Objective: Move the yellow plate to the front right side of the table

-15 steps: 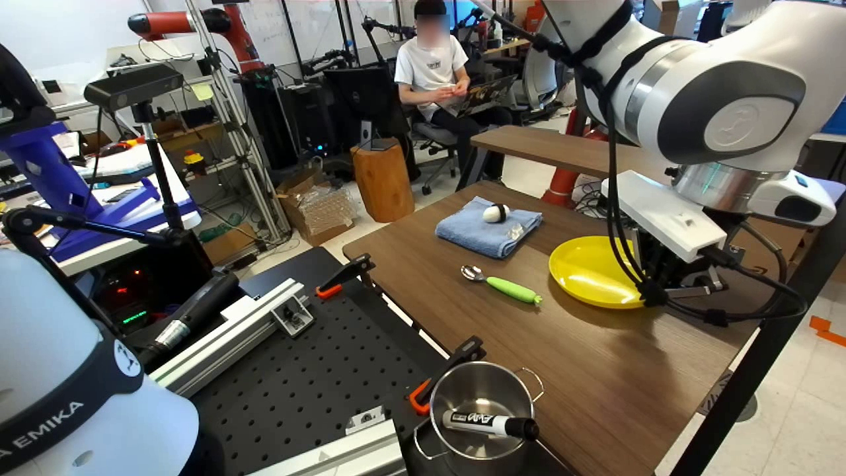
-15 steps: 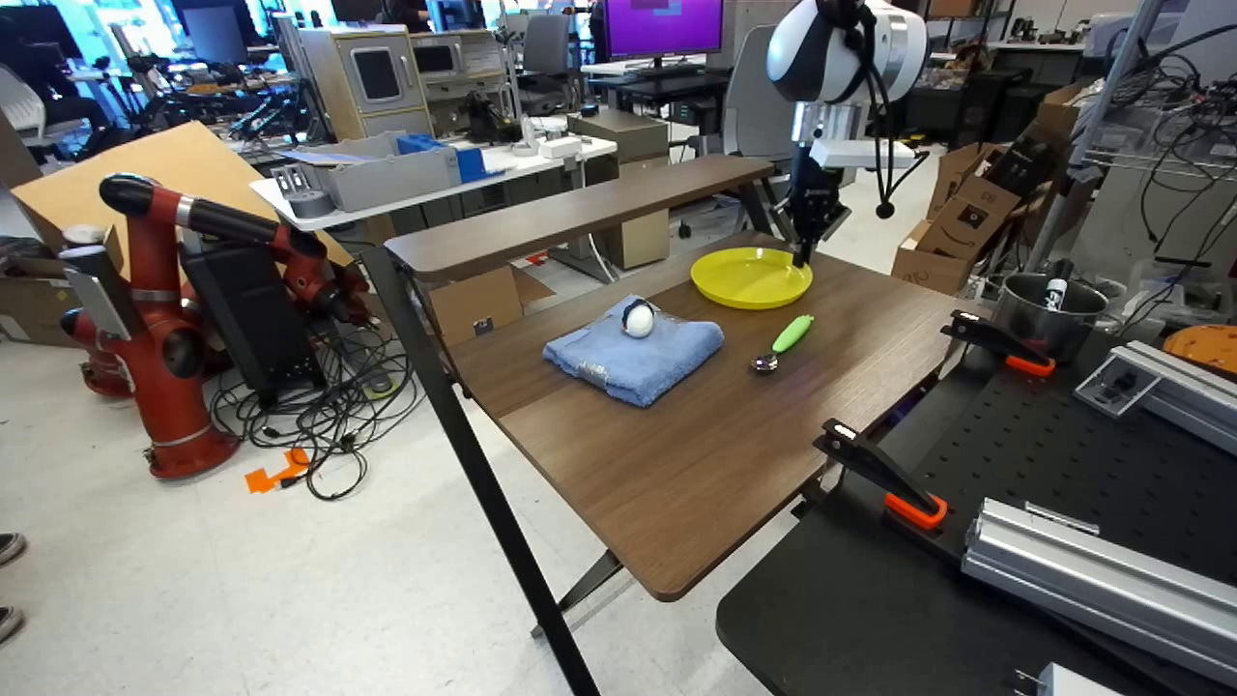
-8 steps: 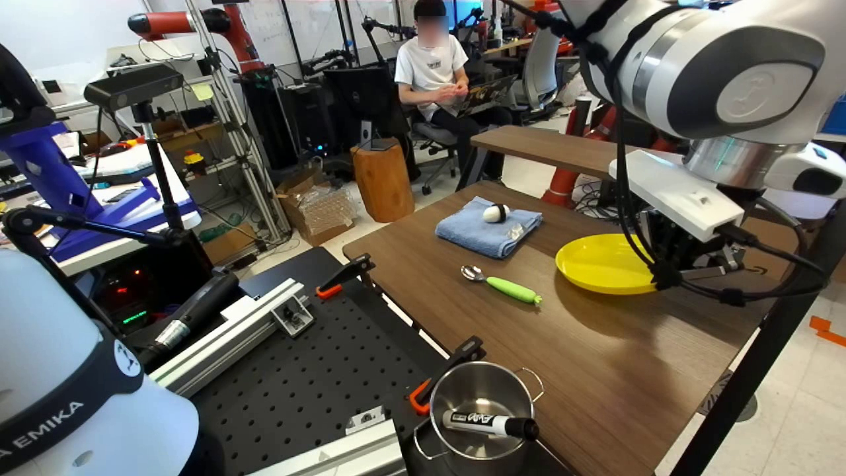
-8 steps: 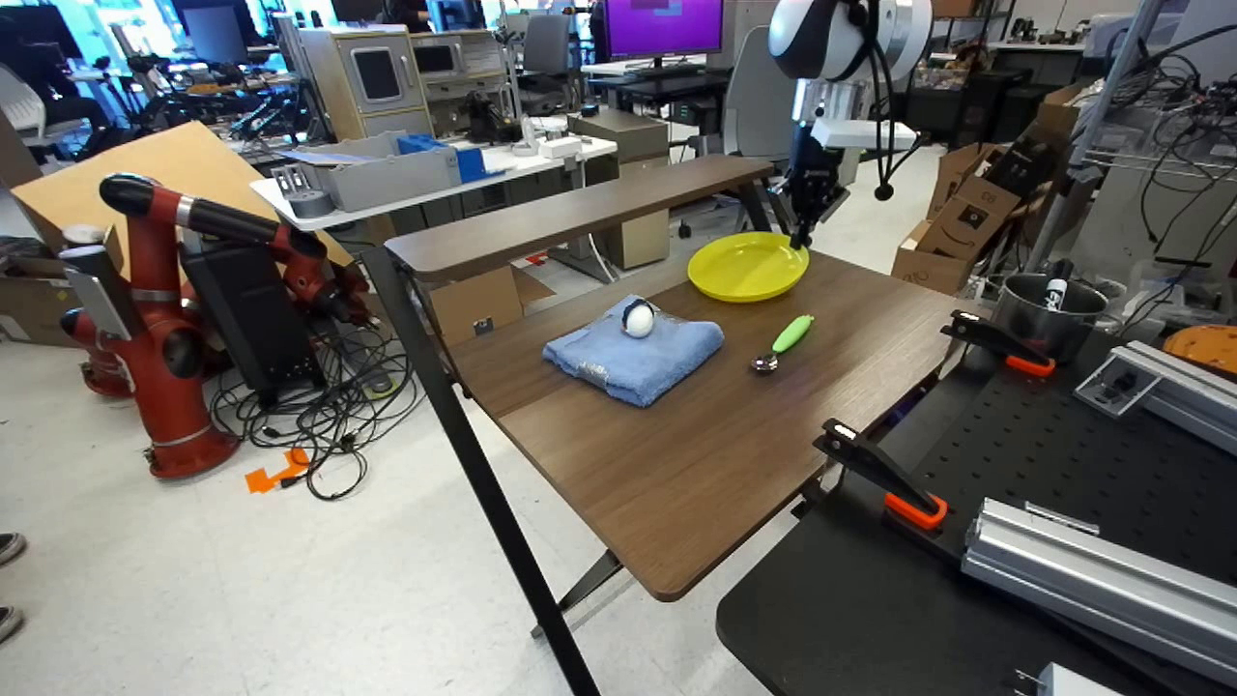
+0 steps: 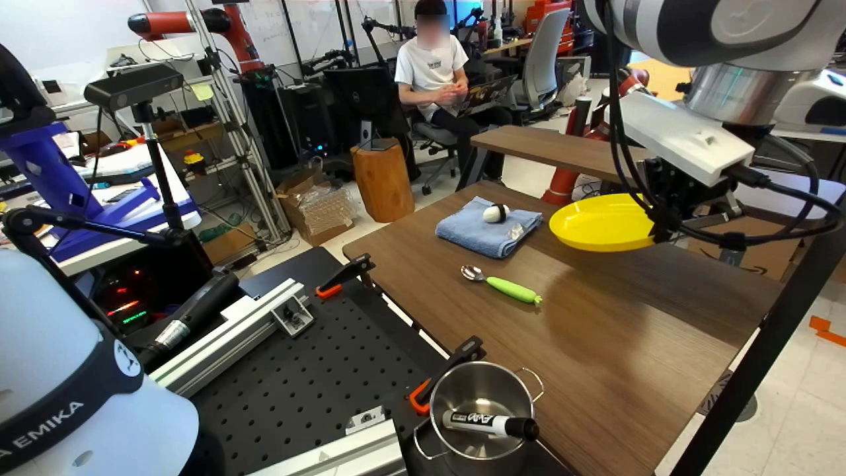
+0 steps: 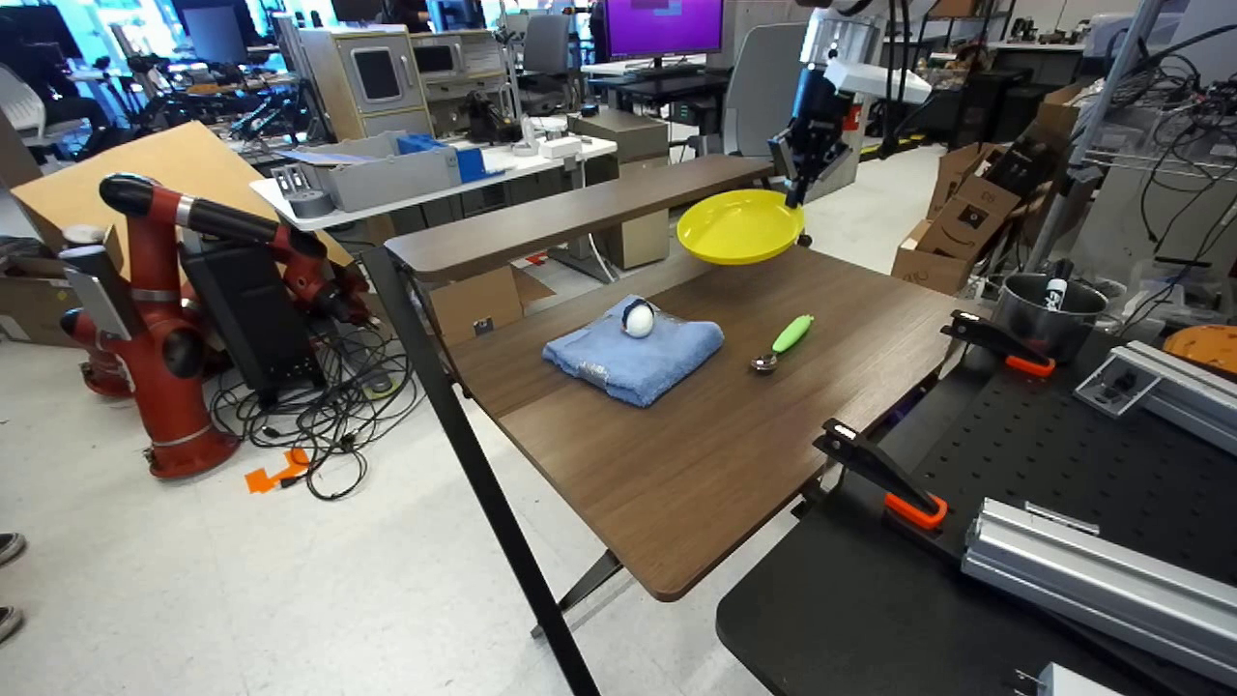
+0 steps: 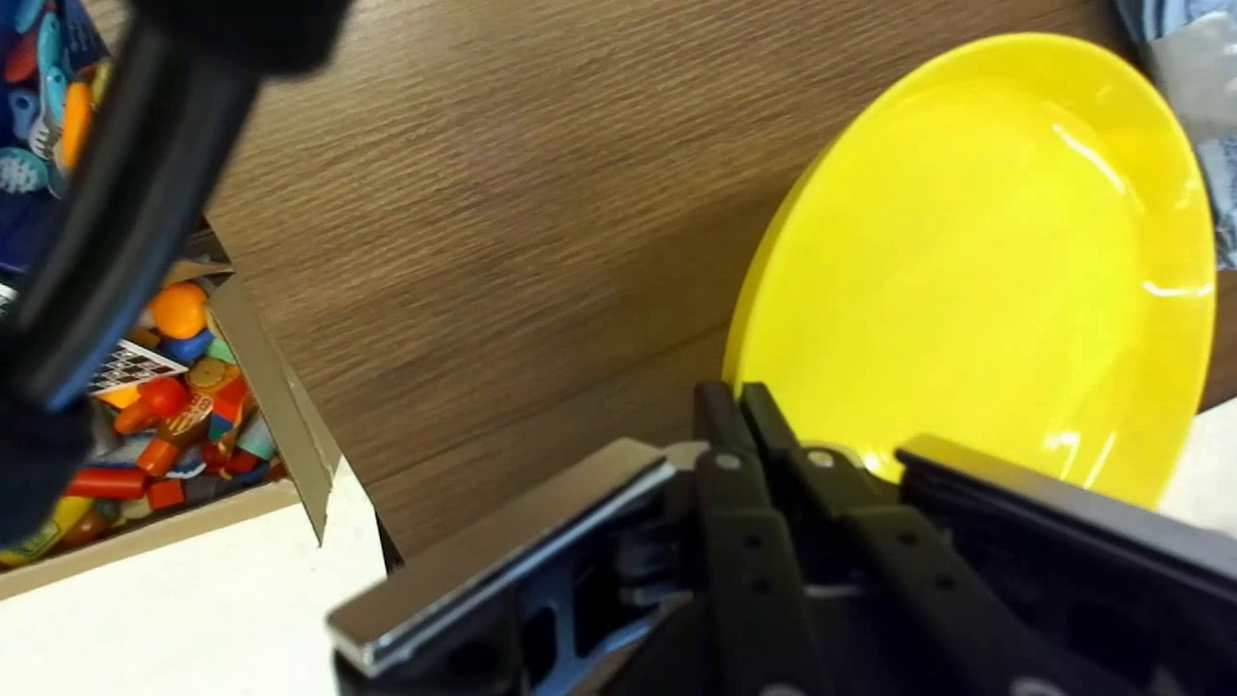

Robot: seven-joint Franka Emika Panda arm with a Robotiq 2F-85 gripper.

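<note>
The yellow plate (image 5: 601,223) is held in the air above the dark brown table (image 5: 615,344), slightly tilted, in both exterior views; it also shows over the far part of the table in an exterior view (image 6: 739,227). In the wrist view the plate (image 7: 976,271) fills the right side. My gripper (image 7: 739,394) is shut on its near rim, one finger inside and one outside. In an exterior view the gripper (image 6: 794,201) is at the plate's right edge. The bit of rim between the fingertips is hidden.
A folded blue cloth (image 5: 486,238) with a white ball (image 5: 496,213) and a green-handled spoon (image 5: 512,289) lie on the table. A metal pot (image 5: 486,396) with a marker stands at the table's edge. A raised wooden shelf (image 6: 580,208) runs along one side. Black clamps (image 6: 879,469) grip another edge.
The gripper has lifted the plate up off the table, and the plate's shadow now lies well apart from it. The cloth, ball, spoon and pot have not moved.
</note>
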